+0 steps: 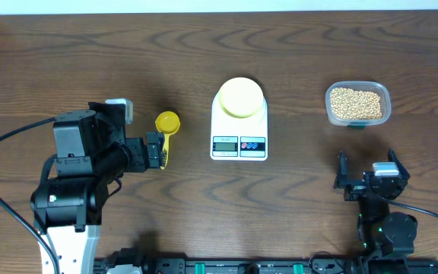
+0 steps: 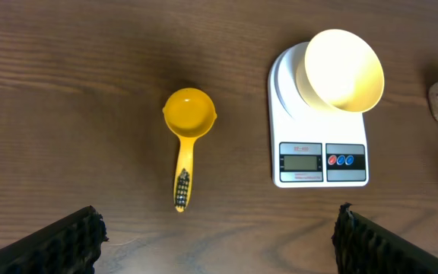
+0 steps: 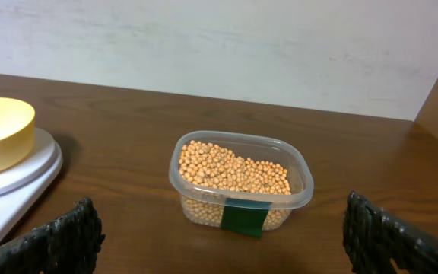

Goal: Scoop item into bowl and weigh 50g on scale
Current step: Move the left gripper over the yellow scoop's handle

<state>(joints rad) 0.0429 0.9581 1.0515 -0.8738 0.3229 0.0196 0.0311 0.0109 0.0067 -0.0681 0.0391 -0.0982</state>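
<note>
Overhead first: the left arm stood over the left part of the table (image 1: 67,61), its dark bulk folded above the base and its wrist reaching to the right. The left gripper (image 1: 157,151) sat just beside the tail of the yellow scoop (image 1: 166,125). Its fingers (image 2: 67,243) were spread wide and held nothing. In the left wrist view they sat at the two bottom corners, with the scoop's handle end between them and a little ahead. That camera looked almost straight down. The fingers hung above the wood.

The right arm was tucked low near the front edge on the right side, its wrist pointing toward the far wall. The right gripper (image 1: 368,166) was also fully parted and empty, with the fingers framing the right wrist view at the lower corners. That camera looked nearly level across the table.

The scale (image 1: 238,133) lay at table centre, display and three round buttons facing the arms; the reading was too small to make out. The bowl (image 1: 240,97) sat upright on its platform. The beans (image 1: 356,103) filled a clear container (image 3: 303,183) with a green label (image 3: 243,215), at the right, ahead of the right gripper and apart from it. The scoop lay flat, cup toward the far side, left of the scale and not touching it.
</note>
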